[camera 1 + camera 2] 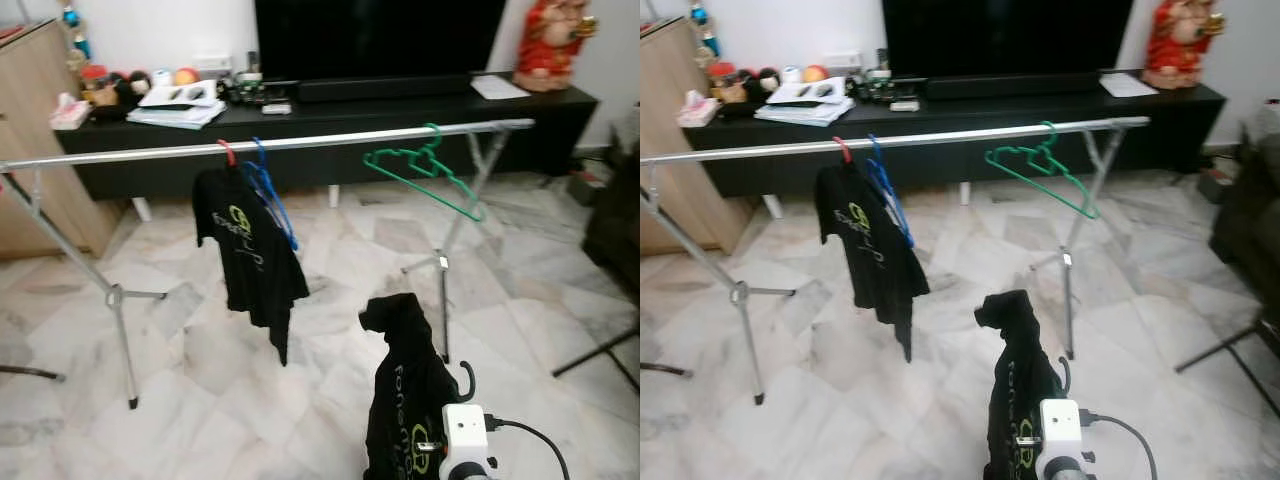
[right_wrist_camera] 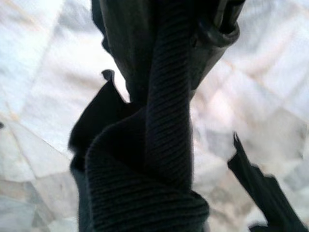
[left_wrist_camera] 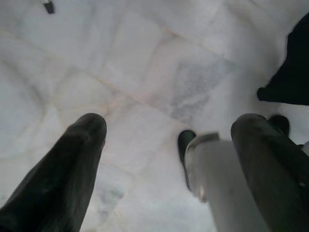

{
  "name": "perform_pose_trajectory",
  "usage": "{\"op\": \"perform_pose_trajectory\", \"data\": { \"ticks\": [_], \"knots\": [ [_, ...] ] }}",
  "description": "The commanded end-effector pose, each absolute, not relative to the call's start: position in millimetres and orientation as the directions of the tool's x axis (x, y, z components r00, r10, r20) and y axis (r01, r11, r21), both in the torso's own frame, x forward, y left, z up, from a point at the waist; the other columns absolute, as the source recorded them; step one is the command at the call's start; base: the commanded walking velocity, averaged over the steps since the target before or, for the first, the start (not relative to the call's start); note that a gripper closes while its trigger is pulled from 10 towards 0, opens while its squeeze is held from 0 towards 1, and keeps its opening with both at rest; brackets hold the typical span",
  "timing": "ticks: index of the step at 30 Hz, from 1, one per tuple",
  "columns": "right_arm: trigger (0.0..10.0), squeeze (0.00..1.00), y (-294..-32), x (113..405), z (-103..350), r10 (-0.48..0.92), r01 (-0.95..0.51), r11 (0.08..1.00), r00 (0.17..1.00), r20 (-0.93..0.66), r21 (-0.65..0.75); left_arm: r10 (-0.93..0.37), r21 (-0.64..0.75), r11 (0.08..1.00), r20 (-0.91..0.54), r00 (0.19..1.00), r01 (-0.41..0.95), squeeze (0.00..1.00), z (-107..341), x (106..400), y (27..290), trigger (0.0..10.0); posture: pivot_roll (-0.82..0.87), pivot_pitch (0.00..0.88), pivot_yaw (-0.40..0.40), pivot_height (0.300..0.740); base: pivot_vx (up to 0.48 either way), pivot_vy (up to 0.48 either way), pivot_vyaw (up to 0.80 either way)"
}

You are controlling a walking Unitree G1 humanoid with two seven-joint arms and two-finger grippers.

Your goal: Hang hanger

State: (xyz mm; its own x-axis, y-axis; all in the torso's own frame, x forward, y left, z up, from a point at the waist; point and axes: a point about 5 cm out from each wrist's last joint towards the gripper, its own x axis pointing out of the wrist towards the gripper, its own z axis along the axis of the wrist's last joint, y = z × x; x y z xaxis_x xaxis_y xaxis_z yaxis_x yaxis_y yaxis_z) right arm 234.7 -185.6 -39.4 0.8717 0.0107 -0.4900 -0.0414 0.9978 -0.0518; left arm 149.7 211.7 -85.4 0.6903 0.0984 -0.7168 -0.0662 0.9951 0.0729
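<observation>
A long silver rail on folding legs crosses the room ahead. On it hang a black shirt on a red hanger, an empty blue hanger and an empty green hanger. Low and near me, my right gripper holds up a second black shirt on a black hanger, whose hook curls beside the cloth. In the right wrist view the bunched cloth is between the fingers. My left gripper is open over the marble floor.
Behind the rail stand a black TV console with papers and small items, and a red figurine. A wooden cabinet is at left and dark furniture at right. Rail legs splay over the floor.
</observation>
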Motion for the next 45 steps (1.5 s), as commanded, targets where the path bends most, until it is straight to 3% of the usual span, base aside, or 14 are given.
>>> {"op": "perform_pose_trajectory", "data": {
  "ticks": [1,23,45],
  "knots": [
    [10.0,0.0,-179.8,239.2,-36.3,0.024,-0.045,0.998,0.882,-0.47,-0.035,0.106,0.076,0.994,-0.743,0.661,-0.074,0.0,-89.9,138.2,213.9,10.0,-0.13,0.054,0.018,0.74,-0.315,0.0,0.0],
    [10.0,0.0,-177.5,238.9,-36.9,0.03,-0.052,0.998,0.88,-0.473,-0.035,0.095,0.076,0.995,-0.746,0.659,-0.057,0.0,-89.9,138.1,214.6,10.0,-0.13,0.05,0.022,0.74,-0.313,0.0,0.0],
    [10.0,0.0,-177.3,238.6,-37.9,0.03,-0.055,0.998,0.875,-0.484,-0.038,0.09,0.07,0.996,-0.742,0.664,-0.058,0.0,-89.3,139.2,214.9,10.0,-0.13,0.064,0.023,0.74,0.0,0.0,0.0]
  ]
}}
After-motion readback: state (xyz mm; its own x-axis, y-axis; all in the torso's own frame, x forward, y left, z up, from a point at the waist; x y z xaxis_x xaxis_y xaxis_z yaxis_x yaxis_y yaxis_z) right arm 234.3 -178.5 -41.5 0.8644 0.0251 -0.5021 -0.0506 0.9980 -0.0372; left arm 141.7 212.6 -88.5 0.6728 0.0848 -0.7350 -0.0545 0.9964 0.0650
